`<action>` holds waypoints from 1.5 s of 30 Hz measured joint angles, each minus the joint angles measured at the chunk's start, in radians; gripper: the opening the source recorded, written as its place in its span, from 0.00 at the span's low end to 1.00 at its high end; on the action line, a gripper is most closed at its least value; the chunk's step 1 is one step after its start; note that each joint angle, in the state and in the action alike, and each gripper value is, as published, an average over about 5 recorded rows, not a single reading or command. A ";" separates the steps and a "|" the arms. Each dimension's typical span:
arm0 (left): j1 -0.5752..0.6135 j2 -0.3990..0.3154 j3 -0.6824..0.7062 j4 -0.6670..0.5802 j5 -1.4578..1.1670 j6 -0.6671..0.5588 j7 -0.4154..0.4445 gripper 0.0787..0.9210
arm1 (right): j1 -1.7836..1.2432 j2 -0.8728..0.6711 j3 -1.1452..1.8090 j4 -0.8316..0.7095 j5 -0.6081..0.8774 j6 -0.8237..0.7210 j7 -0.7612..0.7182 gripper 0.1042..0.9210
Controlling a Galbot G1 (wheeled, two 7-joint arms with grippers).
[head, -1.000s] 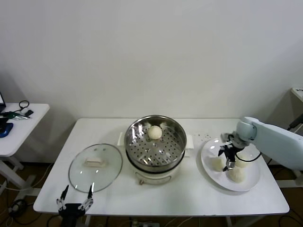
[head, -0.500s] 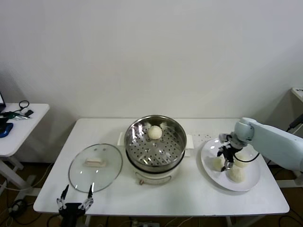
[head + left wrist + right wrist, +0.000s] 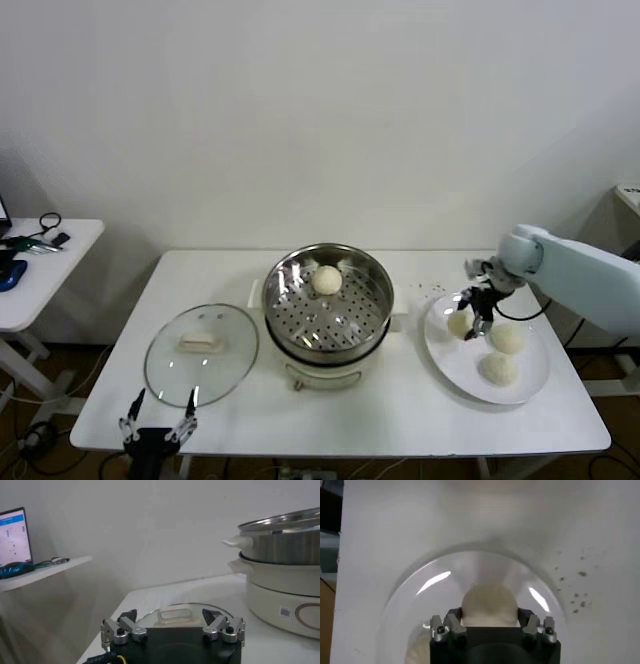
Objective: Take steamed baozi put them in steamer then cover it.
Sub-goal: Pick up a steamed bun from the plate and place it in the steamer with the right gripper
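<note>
The white rectangular table [image 3: 420, 405] carries it all. At its centre, the shiny round stainless-steel steamer [image 3: 328, 300] on its cream pot base holds one cream-white domed baozi [image 3: 327, 279] at the far side. Left of the steamer lies the round clear glass cover [image 3: 201, 353], handle up. Right of it, the flat white plate [image 3: 445, 355] bears two baozi. Above the plate's steamer-side edge, the right hand [image 3: 472, 316] grips a third baozi [image 3: 488, 604]. The left hand [image 3: 157, 420], fingers spread, hangs at the table's near edge below the cover.
</note>
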 measured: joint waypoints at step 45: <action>0.027 0.002 0.023 -0.049 0.030 -0.008 0.005 0.88 | 0.303 0.551 -0.251 0.127 0.527 -0.140 0.192 0.76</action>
